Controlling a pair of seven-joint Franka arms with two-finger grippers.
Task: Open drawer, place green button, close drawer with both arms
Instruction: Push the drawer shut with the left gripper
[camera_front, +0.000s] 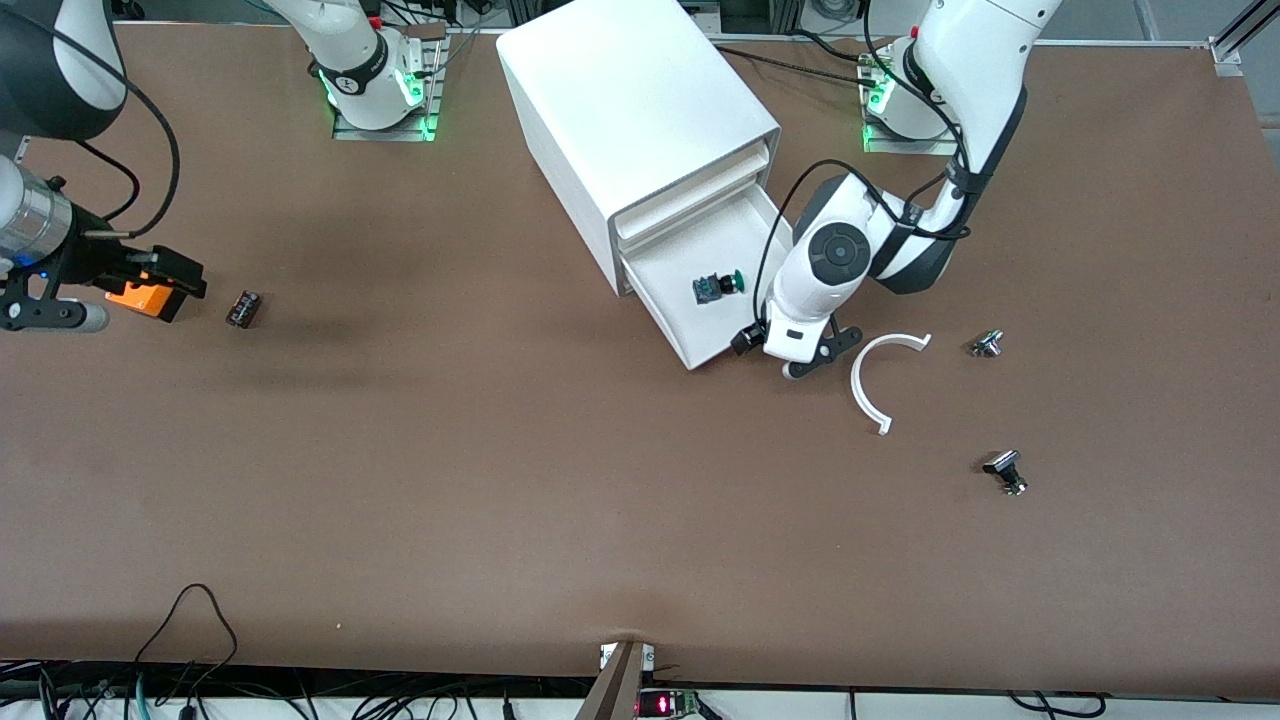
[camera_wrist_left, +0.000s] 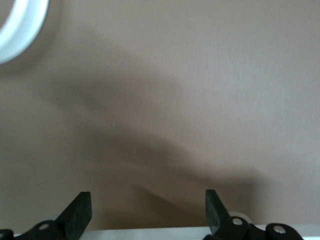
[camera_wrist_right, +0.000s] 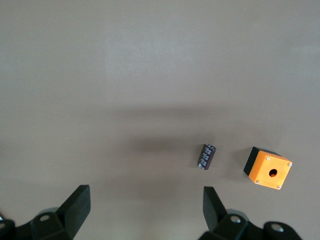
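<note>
The drawer (camera_front: 668, 328), lowest of the white cabinet (camera_front: 620, 110), stands pulled out. The button (camera_front: 718, 286) lies inside it, green cap toward the left arm's end. My left gripper (camera_front: 795, 360) is open and low at the drawer's front corner. In the left wrist view its fingers (camera_wrist_left: 148, 210) hold nothing, and the drawer's white edge (camera_wrist_left: 150, 234) shows just under them. My right gripper (camera_front: 170, 280) waits open at the right arm's end, over the table beside an orange box (camera_front: 140, 298). Only bare table lies between the right gripper's (camera_wrist_right: 146, 207) fingers in the right wrist view.
A small dark cylinder (camera_front: 243, 308) lies next to the orange box (camera_wrist_right: 268, 168). A white curved strip (camera_front: 870, 385) lies beside the left gripper, toward the left arm's end. Two small metal parts (camera_front: 987, 344) (camera_front: 1006, 470) lie farther that way.
</note>
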